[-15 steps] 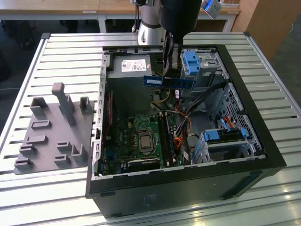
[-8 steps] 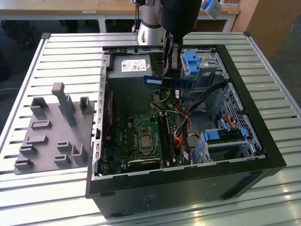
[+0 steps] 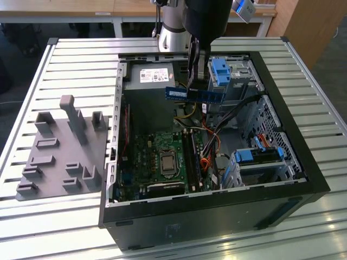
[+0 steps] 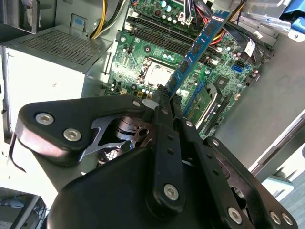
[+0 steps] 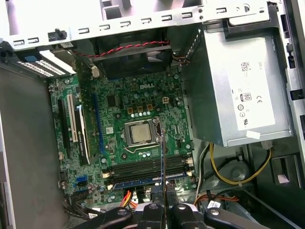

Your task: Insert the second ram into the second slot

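The second ram [image 3: 195, 95], a thin blue board with a white label, hangs level above the open computer case [image 3: 217, 211]. My gripper [image 3: 197, 82] is shut on its upper edge near the middle. In the second wrist view the ram [image 4: 200, 45] sticks out past the black fingertips [image 4: 165, 93] over the motherboard. In the first wrist view it shows edge-on as a thin line [image 5: 162, 162] crossing the memory slots [image 5: 143, 168] well below it. One slot [image 5: 147, 182] looks blue along its length. Which of these is the second slot, I cannot tell.
A silver power supply [image 3: 149, 76] sits at the case's far end, and the processor socket [image 3: 167, 162] lies beside the slots. Cables [image 3: 209, 157] and light-blue drive latches [image 3: 219, 70] crowd the exterior view's right. A grey holder tray [image 3: 59, 151] rests on the slatted table at the left.
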You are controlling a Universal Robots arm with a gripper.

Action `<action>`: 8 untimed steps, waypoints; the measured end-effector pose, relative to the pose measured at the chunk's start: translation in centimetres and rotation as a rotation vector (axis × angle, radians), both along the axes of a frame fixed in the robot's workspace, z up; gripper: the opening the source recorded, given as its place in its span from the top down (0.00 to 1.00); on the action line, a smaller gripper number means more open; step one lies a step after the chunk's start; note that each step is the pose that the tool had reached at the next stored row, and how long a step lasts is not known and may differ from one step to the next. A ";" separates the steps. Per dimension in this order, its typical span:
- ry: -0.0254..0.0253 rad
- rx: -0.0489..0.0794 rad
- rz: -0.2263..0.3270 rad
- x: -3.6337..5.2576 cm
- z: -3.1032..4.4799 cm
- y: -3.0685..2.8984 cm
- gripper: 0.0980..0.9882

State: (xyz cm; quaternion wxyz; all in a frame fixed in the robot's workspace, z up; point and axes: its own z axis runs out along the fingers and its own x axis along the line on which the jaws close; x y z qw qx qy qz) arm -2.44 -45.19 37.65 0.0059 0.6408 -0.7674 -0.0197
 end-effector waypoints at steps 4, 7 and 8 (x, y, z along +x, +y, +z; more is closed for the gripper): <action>0.0000 0.000 -0.005 0.00 0.00 0.00 0.96; 0.0000 0.000 -0.014 0.00 -0.01 0.00 0.96; 0.0000 0.000 -0.015 0.00 -0.01 0.00 0.96</action>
